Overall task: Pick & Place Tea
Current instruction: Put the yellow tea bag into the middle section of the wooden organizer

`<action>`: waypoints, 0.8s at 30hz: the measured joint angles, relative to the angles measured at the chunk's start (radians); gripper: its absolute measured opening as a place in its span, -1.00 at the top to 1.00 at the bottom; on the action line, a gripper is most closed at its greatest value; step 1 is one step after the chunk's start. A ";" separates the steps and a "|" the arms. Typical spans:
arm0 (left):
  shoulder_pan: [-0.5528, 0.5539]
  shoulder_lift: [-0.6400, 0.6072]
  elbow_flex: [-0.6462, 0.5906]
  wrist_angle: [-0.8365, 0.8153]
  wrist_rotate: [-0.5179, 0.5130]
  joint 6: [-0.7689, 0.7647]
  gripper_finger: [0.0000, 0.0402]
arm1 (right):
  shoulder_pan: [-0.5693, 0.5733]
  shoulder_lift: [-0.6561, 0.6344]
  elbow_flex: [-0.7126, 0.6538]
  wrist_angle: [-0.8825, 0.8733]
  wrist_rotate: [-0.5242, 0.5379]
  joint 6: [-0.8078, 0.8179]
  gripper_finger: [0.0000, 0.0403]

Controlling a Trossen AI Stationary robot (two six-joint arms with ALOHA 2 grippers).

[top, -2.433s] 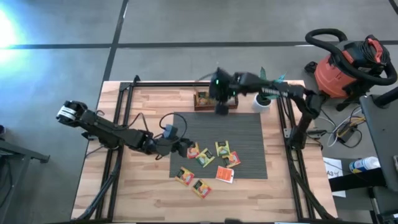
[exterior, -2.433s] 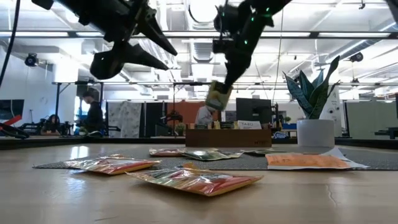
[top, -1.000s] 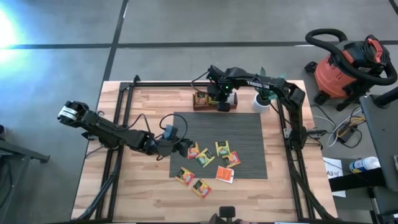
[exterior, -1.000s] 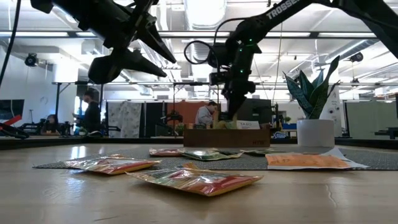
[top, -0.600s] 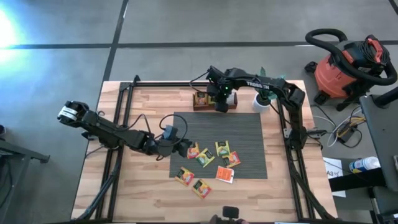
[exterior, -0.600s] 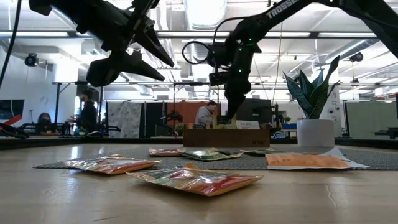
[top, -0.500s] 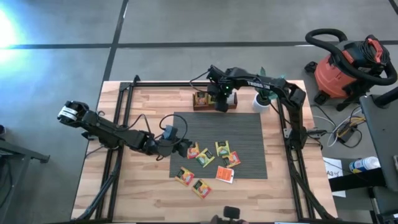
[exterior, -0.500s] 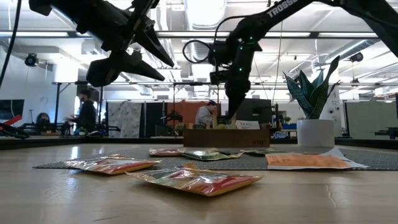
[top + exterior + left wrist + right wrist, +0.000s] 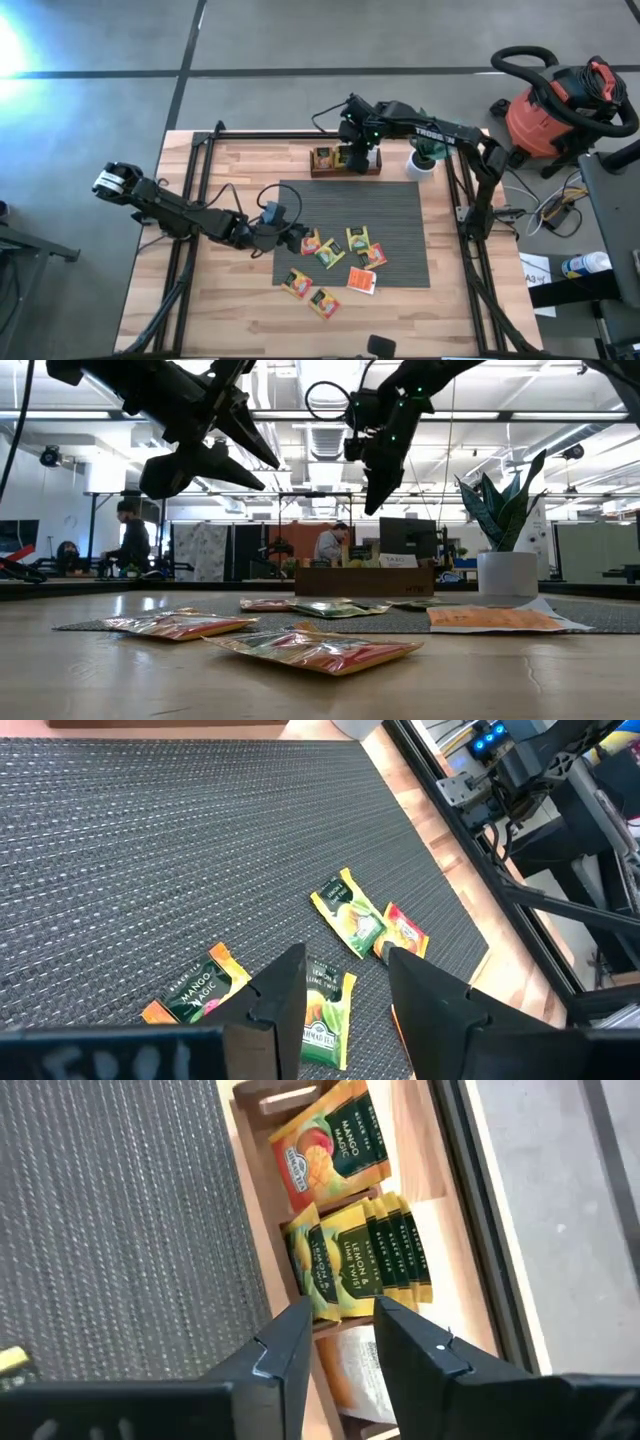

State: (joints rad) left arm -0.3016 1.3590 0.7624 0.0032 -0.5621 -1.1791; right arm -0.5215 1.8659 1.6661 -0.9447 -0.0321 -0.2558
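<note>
Several tea sachets lie loose on the grey ribbed mat (image 9: 400, 210), among them a yellow-green one (image 9: 358, 238) and an orange-red one (image 9: 362, 281). More tea stands on edge in the dark wooden tray (image 9: 325, 172) at the mat's far edge: a mango sachet (image 9: 330, 1145) and a row of lemon sachets (image 9: 360, 1265). My right gripper (image 9: 338, 1348) hangs open above the tray, fingers pointing down, nothing between them. My left gripper (image 9: 345, 1000) hovers open over the mat's left part, just left of the loose sachets (image 9: 345, 915), and touches none.
A white pot with a plant (image 9: 422, 162) stands right of the tray. A black frame (image 9: 190, 200) runs along the table's left and right sides. A red shop vacuum (image 9: 555, 110) sits on the floor beyond the far right corner. The mat's far part is bare.
My right gripper has gone up from the tray, where its fingers were down among the sachets, and has rolled a little about its own axis. It now hangs clear above the tray, holding nothing. The loose sachets on the mat have not moved.
</note>
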 joint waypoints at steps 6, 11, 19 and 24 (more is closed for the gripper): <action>0.000 0.000 0.000 0.000 0.000 0.000 0.31 | 0.020 -0.017 0.000 -0.021 -0.040 0.044 0.50; 0.006 0.000 0.000 0.036 0.001 0.001 0.31 | 0.073 -0.024 0.000 -0.017 -0.104 0.065 0.50; 0.006 0.000 0.000 0.031 0.001 0.001 0.31 | 0.183 -0.080 0.000 -0.033 -0.104 0.074 0.52; 0.006 0.000 0.000 0.032 0.001 0.001 0.31 | 0.239 -0.145 -0.009 -0.055 -0.103 0.081 0.55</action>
State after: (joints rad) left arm -0.2955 1.3594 0.7622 0.0353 -0.5613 -1.1780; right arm -0.2822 1.7211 1.6569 -0.9999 -0.1349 -0.1749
